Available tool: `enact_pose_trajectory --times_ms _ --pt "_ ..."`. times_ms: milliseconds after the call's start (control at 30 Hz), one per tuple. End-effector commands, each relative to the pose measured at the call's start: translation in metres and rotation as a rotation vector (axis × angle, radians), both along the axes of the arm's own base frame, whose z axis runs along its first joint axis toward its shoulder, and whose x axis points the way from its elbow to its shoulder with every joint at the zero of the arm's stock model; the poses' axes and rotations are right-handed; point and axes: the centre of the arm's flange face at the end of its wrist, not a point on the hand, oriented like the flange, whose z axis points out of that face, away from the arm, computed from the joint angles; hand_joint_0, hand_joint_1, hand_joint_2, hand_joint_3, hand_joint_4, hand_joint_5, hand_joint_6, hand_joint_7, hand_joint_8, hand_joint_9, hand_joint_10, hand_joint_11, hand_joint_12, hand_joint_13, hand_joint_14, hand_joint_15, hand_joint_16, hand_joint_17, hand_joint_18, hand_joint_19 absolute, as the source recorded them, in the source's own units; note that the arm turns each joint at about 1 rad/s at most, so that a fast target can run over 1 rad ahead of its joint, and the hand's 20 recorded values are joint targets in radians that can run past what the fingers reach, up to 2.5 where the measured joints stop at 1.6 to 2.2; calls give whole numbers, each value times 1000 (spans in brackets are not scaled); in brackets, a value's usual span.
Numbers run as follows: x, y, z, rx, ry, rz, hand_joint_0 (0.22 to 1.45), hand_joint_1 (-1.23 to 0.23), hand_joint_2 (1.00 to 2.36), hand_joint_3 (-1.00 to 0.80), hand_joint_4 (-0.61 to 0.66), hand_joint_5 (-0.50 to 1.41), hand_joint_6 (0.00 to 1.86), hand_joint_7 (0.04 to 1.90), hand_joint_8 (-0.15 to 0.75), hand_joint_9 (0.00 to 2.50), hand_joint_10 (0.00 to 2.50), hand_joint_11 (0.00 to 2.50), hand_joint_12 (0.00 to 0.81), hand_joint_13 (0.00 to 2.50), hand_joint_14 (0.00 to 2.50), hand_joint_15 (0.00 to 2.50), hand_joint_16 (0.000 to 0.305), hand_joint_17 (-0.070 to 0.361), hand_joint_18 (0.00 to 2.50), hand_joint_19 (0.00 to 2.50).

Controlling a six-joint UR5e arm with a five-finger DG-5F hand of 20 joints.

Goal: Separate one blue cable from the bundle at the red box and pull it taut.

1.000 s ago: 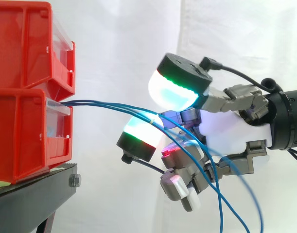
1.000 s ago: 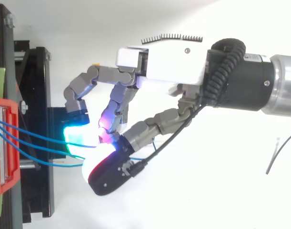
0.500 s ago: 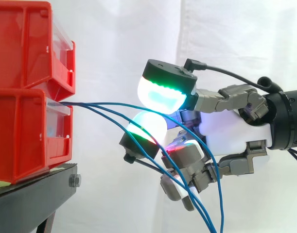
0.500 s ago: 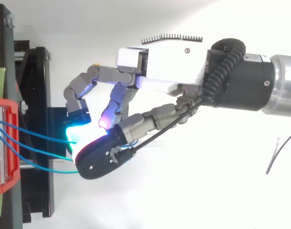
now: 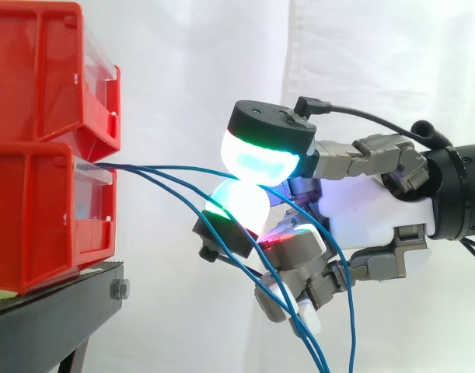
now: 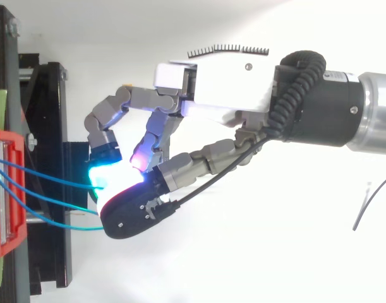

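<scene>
Three thin blue cables (image 5: 167, 168) leave the front of the lower red bin (image 5: 35, 221) and run right to my hand (image 5: 369, 206). The top cable goes in between the thumb's green-white pad (image 5: 260, 162) and a finger's pad (image 5: 239, 203) just below it, which meet on it. The other two cables (image 5: 192, 198) cross in front of that finger and hang down past the curled lower fingers (image 5: 295, 284). From above, the cables (image 6: 47, 180) fan from the red bin (image 6: 3, 189) to the cyan-glowing fingers under the hand (image 6: 218, 88).
A second red bin (image 5: 35, 70) sits stacked on the lower one, both on a black stand (image 5: 50, 311). A white curtain hangs behind. The loose cable ends drop out of view below the hand (image 5: 330, 350).
The thumb has swung forward and down onto the finger's pad, closing on the top cable. The hanging cables have shifted left and drawn closer together. The arm has stayed in place.
</scene>
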Motion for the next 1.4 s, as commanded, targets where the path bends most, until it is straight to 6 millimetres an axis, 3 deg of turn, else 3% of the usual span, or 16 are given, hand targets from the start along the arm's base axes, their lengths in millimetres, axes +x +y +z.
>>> enact_pose_trajectory --times_ms 0,233,433,633,1033,1367 --pt "0 0 0 0 0 0 664 -832 1022 -179 -53 -160 906 1330 286 1201 30 1213 388 986 29 781 47 107 853 823" --pt "-1 0 -1 6 4 1 662 -819 1021 -176 -65 -158 911 1298 282 943 23 746 367 787 22 516 46 104 788 753" --pt "-2 0 0 7 16 0 660 -816 1021 -170 -57 -156 912 1298 311 881 20 599 363 755 18 466 45 101 761 693" --pt "-18 2 7 -6 116 24 660 -812 1021 -167 -45 -156 913 1291 379 879 15 406 333 741 17 395 40 89 714 606" --pt "-31 9 16 25 182 23 666 -801 1020 -188 -38 -157 916 1266 389 1023 20 567 324 756 17 409 35 79 674 576" --pt "-34 11 15 76 193 18 672 -781 1020 -217 -28 -162 914 1261 473 1227 16 434 305 784 14 343 31 69 674 502"
